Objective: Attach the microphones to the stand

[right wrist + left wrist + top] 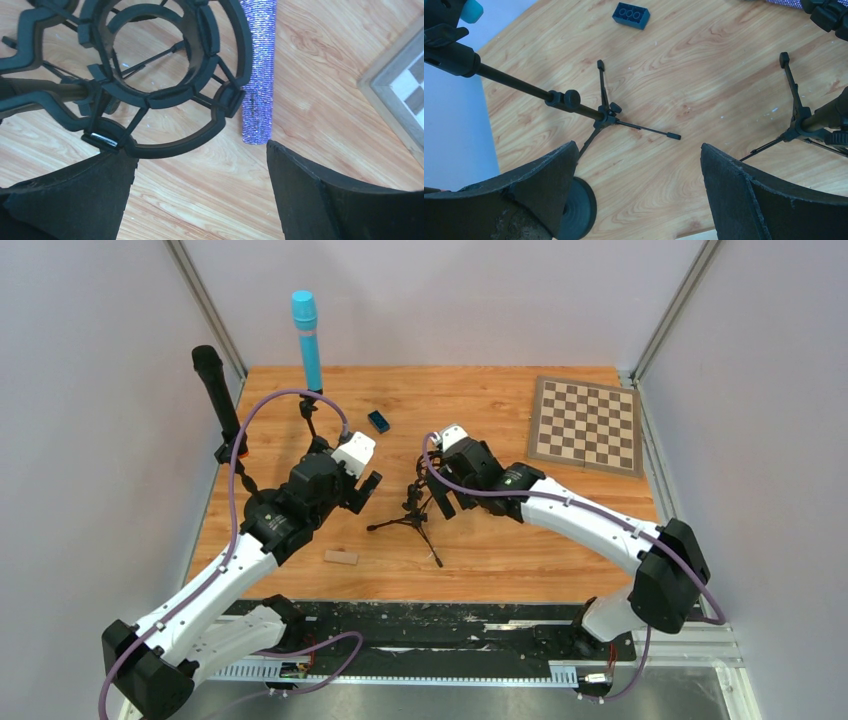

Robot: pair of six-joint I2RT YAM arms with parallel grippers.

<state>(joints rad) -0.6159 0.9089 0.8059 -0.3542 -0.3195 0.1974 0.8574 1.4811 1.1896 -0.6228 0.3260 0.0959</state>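
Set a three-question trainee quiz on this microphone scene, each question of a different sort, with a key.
1. True or false: the light blue microphone is upright.
2. Where is the purple glitter microphone? A. upright, clipped in place; B. lying on the table beside the ring mount; C. hanging off the table edge.
3. How many microphones are upright in the top view?

Key: 1 true. 2 B. 3 two, the light blue one and the black microphone.
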